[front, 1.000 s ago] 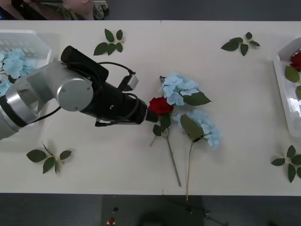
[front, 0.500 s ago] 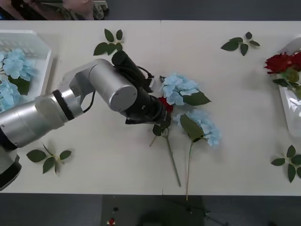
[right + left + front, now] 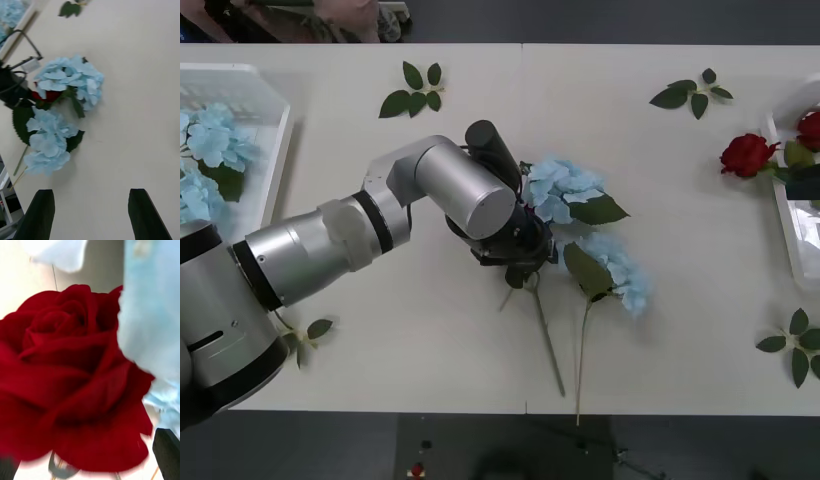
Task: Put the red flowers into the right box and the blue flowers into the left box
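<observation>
White table [image 3: 480, 380] fills the front view, with flowers and loose green leaf sprigs [image 3: 415, 90] lying on it.

The left arm reaches to the middle of the table. The left gripper [image 3: 86, 446] is right over a red rose [image 3: 75, 390]. Its two black fingers [image 3: 167, 452] are spread wide, one on each side of the bloom, and they are not squeezing it. In the front view the arm's end covers this rose, and only its green stem [image 3: 545, 340] pokes out below.

Two loose blue flowers [image 3: 565, 190] lie just beside that rose, touching it. One is a bit farther from the robot and one is a bit nearer, and their long stems point back toward the robot.

The left box [image 3: 255, 80] sits at the far left of the table. More blue flowers [image 3: 210, 135] are already inside it.

The right box [image 3: 780, 200] is at the right edge of the table, partly in view. One red bloom [image 3: 810, 128] is inside it. Another red bloom [image 3: 747, 153] hangs out over the rim of the box.

The right gripper [image 3: 91, 193] is over the rim of the right box, well apart from the flowers in the middle. Its fingers are wide apart and hold nothing.
</observation>
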`<state>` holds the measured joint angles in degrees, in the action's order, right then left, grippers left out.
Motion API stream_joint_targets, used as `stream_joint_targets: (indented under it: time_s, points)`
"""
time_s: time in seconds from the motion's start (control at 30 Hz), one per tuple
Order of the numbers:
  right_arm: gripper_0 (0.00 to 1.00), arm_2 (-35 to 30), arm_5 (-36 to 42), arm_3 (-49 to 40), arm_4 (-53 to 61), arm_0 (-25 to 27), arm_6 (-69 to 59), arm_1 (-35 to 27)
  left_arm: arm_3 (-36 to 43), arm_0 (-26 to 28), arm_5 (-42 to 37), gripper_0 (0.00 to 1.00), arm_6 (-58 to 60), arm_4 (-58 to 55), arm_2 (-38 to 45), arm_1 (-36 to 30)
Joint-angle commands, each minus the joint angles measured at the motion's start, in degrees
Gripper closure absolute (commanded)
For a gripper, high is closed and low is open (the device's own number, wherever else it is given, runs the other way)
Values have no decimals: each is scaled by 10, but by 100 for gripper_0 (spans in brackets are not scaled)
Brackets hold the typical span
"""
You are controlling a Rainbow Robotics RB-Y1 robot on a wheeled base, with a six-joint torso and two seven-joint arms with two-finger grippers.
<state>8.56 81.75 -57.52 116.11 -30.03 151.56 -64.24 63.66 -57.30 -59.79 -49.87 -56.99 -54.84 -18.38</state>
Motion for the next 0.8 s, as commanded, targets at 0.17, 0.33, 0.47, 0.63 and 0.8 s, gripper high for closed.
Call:
stream_joint_targets:
  time_s: [0.17,0.33,0.47,0.63,0.8]
  points:
    - [43,-6,74,-155,161,102,34,-26,-50,-46,65,0,20,13,-68,22]
    - [43,-6,35,-279,198,203,34,-32,-50,-47,81,48,19,39,-97,22]
    - [43,-8,-47,-387,171,266,18,-43,-46,-46,81,97,18,60,-97,22]
    - [43,-34,-130,-504,97,328,-126,-50,-45,-46,81,99,16,66,-99,22]
    - [43,-43,-215,-632,-5,375,-355,-59,-45,-46,81,100,17,78,-99,22]
